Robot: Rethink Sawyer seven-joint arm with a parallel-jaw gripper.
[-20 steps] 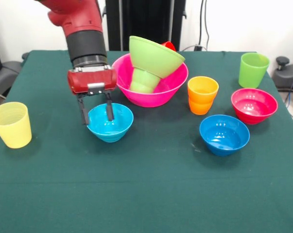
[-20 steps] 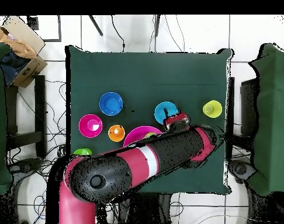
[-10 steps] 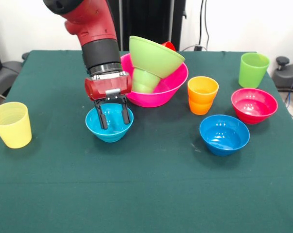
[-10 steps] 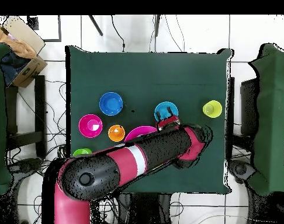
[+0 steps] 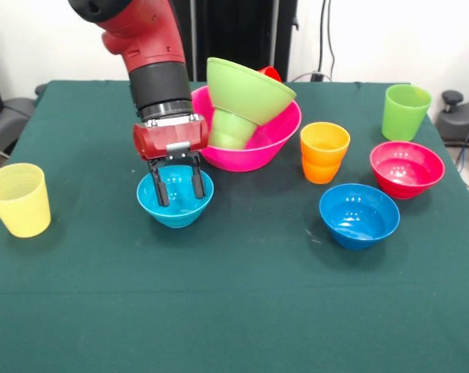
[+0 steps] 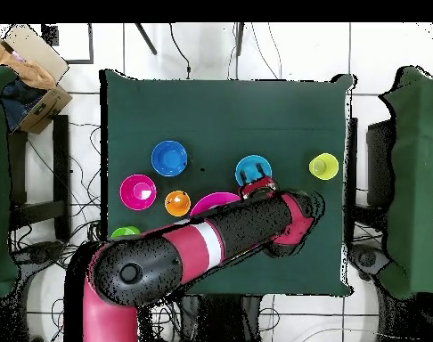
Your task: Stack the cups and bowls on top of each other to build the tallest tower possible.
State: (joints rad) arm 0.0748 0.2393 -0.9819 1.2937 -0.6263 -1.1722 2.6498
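My gripper [image 5: 179,186] hangs open over the light blue bowl [image 5: 176,206], both fingertips dipped inside its rim, gripping nothing. Just behind it stands the tower: a large pink bowl [image 5: 277,136] holds an upturned small green cup [image 5: 230,128], and a lime green bowl [image 5: 246,89] rests tilted on that cup. A red cup [image 5: 271,73] peeks out behind. Loose on the cloth are a pale yellow cup [image 5: 18,200], an orange cup [image 5: 324,151], a tall lime cup [image 5: 406,111], a magenta bowl [image 5: 406,168] and a darker blue bowl [image 5: 358,214]. In the overhead view the arm [image 6: 211,245] hides most of the tower.
The green cloth covers the table [image 5: 234,311]. In the overhead view the light blue bowl [image 6: 253,168] lies between the darker blue bowl [image 6: 169,158] and the yellow cup [image 6: 323,166]. A cardboard box [image 6: 28,71] sits off the table's corner.
In the front view the gripper has moved right, from straddling the light blue bowl's left rim to having both fingers inside it. Over the last half second it has barely moved.
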